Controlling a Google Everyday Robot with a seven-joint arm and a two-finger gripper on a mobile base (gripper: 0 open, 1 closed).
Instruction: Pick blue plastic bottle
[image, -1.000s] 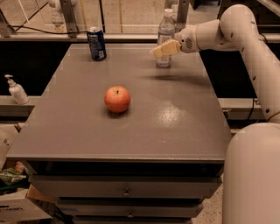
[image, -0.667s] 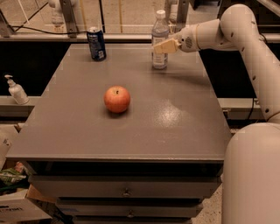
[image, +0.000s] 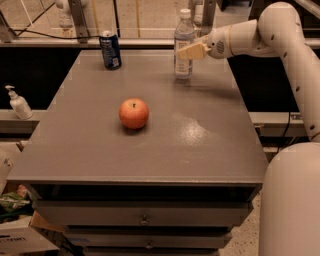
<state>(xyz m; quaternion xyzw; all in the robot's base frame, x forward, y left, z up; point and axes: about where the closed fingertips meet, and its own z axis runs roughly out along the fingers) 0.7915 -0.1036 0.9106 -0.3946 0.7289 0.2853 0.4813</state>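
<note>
The blue plastic bottle (image: 183, 47), tall and clear with a white cap and a pale label, stands upright at the far right-centre of the grey table (image: 200, 145). My gripper (image: 190, 50) reaches in from the right on the white arm (image: 250, 35). Its cream fingers are closed around the bottle at mid-height. The bottle's base rests on the table top.
A dark blue drink can (image: 110, 49) stands at the far left of the table. A red apple (image: 134, 113) lies near the middle. A small white pump dispenser (image: 18, 103) stands on a ledge to the left. The robot's white body (image: 292, 200) is at lower right.
The gripper has moved a little right and up. The bottle now stands slightly further left than one second ago. Can and apple have not moved.
</note>
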